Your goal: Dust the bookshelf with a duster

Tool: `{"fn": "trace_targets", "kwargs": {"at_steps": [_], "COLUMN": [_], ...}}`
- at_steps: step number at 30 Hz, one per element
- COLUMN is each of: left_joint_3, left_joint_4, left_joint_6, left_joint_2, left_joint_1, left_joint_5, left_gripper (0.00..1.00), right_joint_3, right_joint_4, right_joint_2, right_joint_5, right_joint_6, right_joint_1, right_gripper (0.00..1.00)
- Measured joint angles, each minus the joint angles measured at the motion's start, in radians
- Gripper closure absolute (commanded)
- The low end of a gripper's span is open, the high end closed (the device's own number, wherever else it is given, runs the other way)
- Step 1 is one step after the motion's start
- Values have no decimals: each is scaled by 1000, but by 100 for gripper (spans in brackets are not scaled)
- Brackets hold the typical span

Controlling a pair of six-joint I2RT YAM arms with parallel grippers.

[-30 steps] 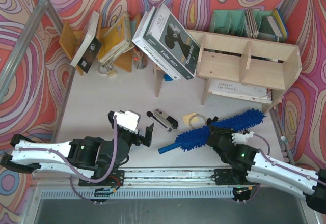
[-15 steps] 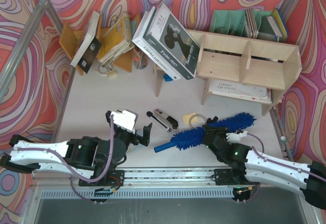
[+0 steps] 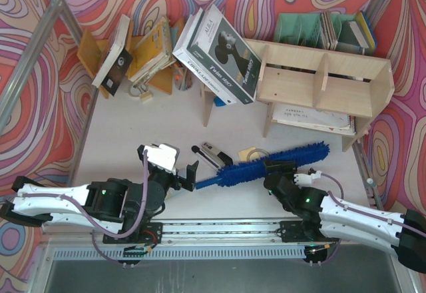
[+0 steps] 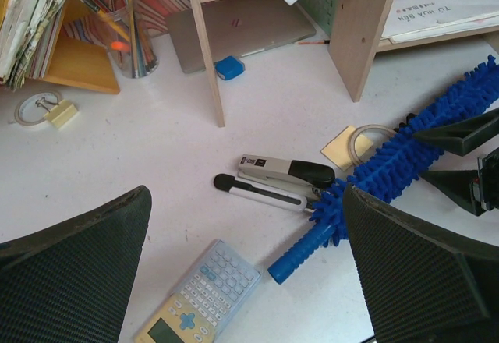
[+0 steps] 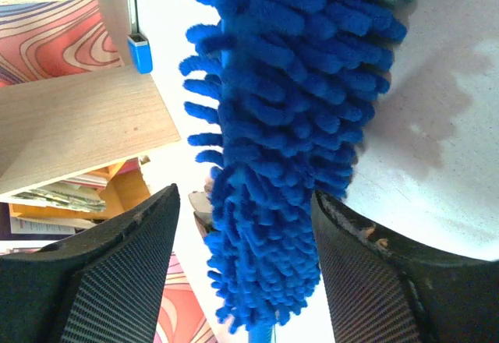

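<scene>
1. R pincer (image 3: 274, 169) is releasing the duster (image 3: 243, 172) approx mid-length. In the wrist view, blue fluff fills the gap btwn both fingers (image 5: 117, 281).
2. Duster runs diagonally over the surface (image 3: 133, 126). Its dark-blue handle (image 4: 300, 249) points twd the L arm. The fluffy tip points up-right twd the bookshelf (image 3: 313, 83), near it but apart.
3. Can't tell if the duster rests on the surface or is raised a bit.
4. L pincer (image 4: 245, 203) is released: fingers wide apart, nothing btwn them. It hovers near the handle end w/o touching it.
5. Stapler (image 4: 284, 175) lies just beside the fluff's handle-side end, w/ fluff brushing its black nose.
6. Calculator (image 4: 199, 296) lies near the handle, on the L side, apart from it.
7. Tape roll (image 4: 366, 134) & yellow note (image 4: 337, 146) sit by the duster's middle, the roll partly hidden by fluff.
8. Bookshelf stands at the back-right of the surface, w/ papers (image 3: 309, 116) under its lower board. A big boxed item (image 3: 216, 46) leans at its L end.
</scene>
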Motion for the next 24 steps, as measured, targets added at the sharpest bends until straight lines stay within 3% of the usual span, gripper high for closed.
{"fn": "trace_targets", "kwargs": {"at_steps": [13, 15, 19, 24], "left_joint_3": [2, 12, 58, 120], "left_joint_4": [-22, -49, -119, -213], "left_joint_6": [-41, -72, -139, -196], "left_joint_2": [18, 23, 68, 194], "left_joint_1": [22, 68, 194, 375], "left_joint_5": [-16, 3, 77, 174], "left_gripper": [2, 2, 2, 2], "right_joint_3": [35, 79, 167, 260], "right_joint_4": [-116, -164, -223, -218], "right_joint_2": [-94, -105, -107, -83], "right_joint_5": [2, 15, 59, 133], "right_joint_6": [-9, -27, -116, -402], "right_joint_1": [0, 0, 0, 0], "right_gripper": [9, 2, 1, 1]}}
